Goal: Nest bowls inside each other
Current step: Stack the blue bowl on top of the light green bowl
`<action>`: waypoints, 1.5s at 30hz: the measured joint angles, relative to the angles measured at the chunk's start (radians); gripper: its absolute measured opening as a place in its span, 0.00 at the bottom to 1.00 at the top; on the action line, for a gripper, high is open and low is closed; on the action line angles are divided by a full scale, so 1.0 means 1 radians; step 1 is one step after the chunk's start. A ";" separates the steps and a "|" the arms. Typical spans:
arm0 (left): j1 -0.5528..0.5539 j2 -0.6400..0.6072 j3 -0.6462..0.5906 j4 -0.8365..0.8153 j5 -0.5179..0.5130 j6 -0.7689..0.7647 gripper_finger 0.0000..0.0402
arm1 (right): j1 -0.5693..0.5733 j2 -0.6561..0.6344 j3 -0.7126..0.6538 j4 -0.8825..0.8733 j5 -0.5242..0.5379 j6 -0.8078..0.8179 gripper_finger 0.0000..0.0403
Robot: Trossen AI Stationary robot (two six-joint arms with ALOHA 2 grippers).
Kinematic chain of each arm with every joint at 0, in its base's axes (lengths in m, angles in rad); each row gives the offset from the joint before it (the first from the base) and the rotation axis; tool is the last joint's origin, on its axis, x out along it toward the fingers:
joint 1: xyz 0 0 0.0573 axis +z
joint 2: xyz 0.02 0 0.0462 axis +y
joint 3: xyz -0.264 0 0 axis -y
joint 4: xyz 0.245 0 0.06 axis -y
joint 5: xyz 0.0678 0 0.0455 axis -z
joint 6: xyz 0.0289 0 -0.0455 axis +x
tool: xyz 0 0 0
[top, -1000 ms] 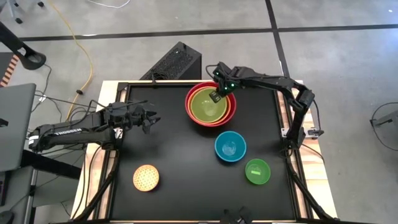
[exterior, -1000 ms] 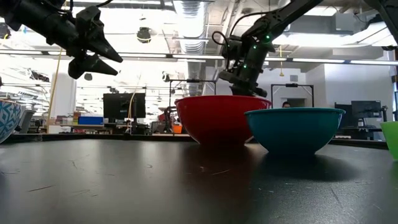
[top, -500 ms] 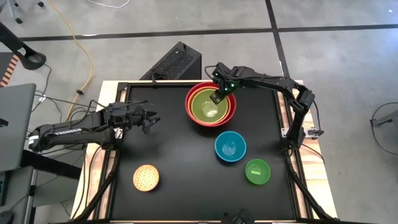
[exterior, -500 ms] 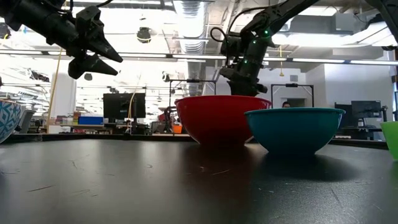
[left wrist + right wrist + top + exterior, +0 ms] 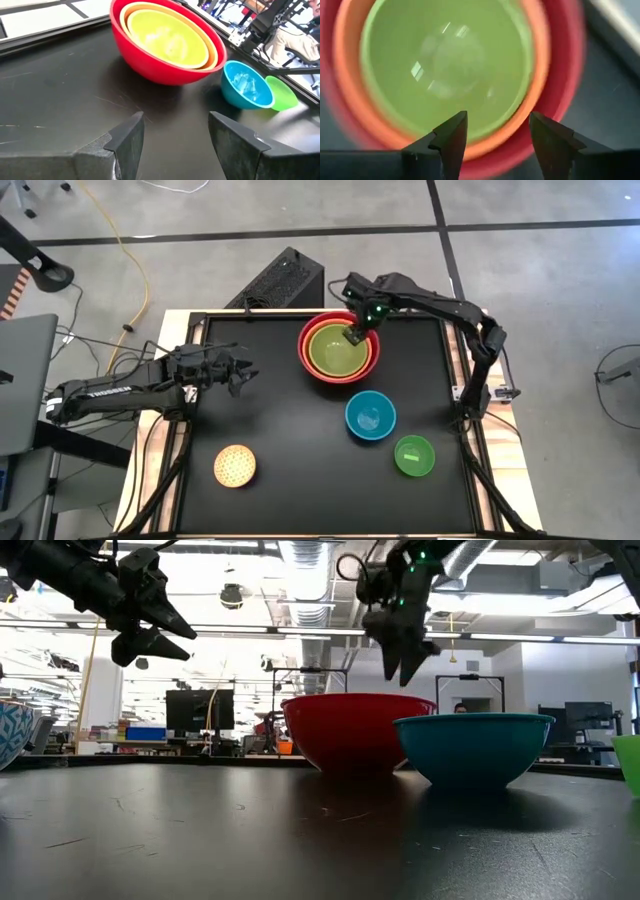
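Note:
The lime-green bowl [image 5: 337, 350] sits nested in the orange bowl [image 5: 368, 366], which sits in the large red bowl [image 5: 305, 356] at the table's far middle. My right gripper [image 5: 355, 333] hovers open above the far right rim of this stack, pointing down, touching nothing. A blue bowl [image 5: 370, 416] and a small bright green bowl [image 5: 414, 455] stand toward the near right. A pale speckled bowl [image 5: 235, 466] stands at the near left. My left gripper [image 5: 245, 374] waits open above the table's left side.
A black box [image 5: 280, 280] lies on the floor beyond the far edge. Bare black tabletop [image 5: 280, 420] lies between the stack and the speckled bowl. The right arm's base [image 5: 470, 395] stands at the right edge.
My right gripper has opened, let go of the lime-green bowl's rim and risen clear above the stack, shifting slightly toward the table's far right. The lime-green bowl stays nested in the orange bowl.

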 joint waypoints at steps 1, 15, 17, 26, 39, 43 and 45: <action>0.000 0.000 0.000 0.000 0.001 0.000 0.52 | 0.023 -0.003 0.005 -0.036 -0.009 0.003 0.56; 0.000 0.000 0.000 -0.013 0.008 0.042 0.52 | 0.456 -0.346 -0.457 0.185 0.058 0.337 0.56; 0.000 0.000 0.000 -0.013 0.000 0.043 0.52 | 0.480 -0.398 -0.565 0.258 0.062 0.421 0.56; 0.000 0.000 0.000 -0.012 0.000 -0.003 0.52 | 0.538 -0.418 -0.789 0.421 0.204 0.582 0.56; 0.000 0.000 0.000 -0.003 -0.018 -0.063 0.52 | 0.536 -0.307 -0.789 0.414 0.248 0.513 0.56; 0.000 0.000 0.000 0.009 -0.019 -0.080 0.52 | 0.538 -0.324 -0.789 0.416 0.231 0.516 0.56; 0.000 0.000 0.000 0.010 -0.022 -0.084 0.52 | 0.541 -0.350 -0.788 0.415 0.207 0.519 0.56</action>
